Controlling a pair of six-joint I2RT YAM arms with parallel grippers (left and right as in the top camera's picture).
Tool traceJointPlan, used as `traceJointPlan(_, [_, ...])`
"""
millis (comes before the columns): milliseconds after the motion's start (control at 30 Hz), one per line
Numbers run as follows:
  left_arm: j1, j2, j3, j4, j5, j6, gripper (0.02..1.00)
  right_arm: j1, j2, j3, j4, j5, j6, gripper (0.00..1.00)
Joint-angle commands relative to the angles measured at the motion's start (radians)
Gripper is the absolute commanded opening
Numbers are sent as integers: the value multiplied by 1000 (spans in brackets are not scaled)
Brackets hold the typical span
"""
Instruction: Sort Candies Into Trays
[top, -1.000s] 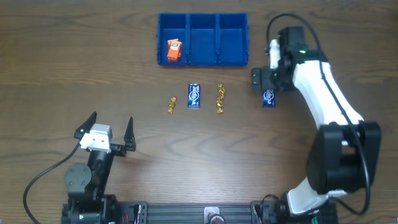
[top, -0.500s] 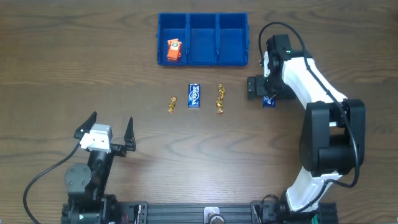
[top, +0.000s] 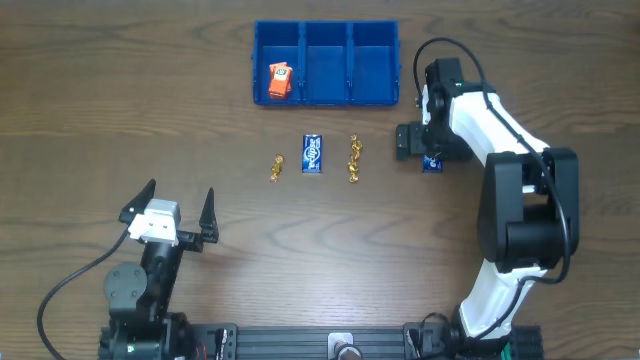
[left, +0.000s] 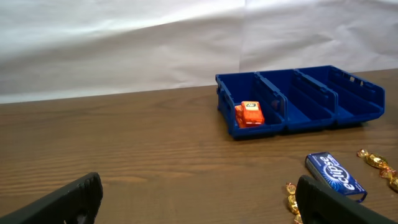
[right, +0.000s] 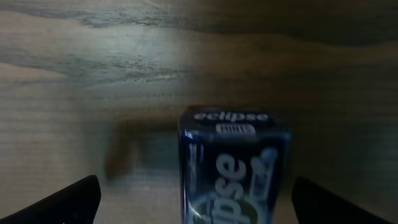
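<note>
A blue three-compartment tray stands at the far middle of the table, with an orange candy in its left compartment. In front of it lie a small gold candy, a blue pack and a cluster of gold candies. To the right of the tray, my right gripper hangs low and open over a second blue pack. That pack lies between the spread fingers, untouched. My left gripper stands open near the front left, holding nothing.
The left wrist view looks across bare wood to the tray, the orange candy, the blue pack and gold candies. The tray's middle and right compartments are empty. A white backdrop stands behind the table.
My right gripper has swung in and come down over the blue pack to the right of the tray, now partly covering it. The left arm has not moved.
</note>
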Motion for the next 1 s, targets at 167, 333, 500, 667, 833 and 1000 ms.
traceJointPlan(167, [4,-6,-13,-50,24,-4,996,1,10,0,19,-18,26,700])
traceJointPlan(333, [4,-6,-13,-50,24,-4,998,-10,10,0,19,-18,26,566])
traceJointPlan(500, [4,-6,-13,-50,24,-4,998,-16,10,0,18,-18,26,457])
traceJointPlan(667, [4,-6,-13,-50,24,-4,998,-16,10,0,19,-13,26,364])
traceJointPlan(833, [4,-6,-13,-49,24,-4,998,-16,10,1,22,-10,26,310])
traceJointPlan(1000, [4,-6,-13,-49,24,-4,998,-13,-21,18,12,-10,26,305])
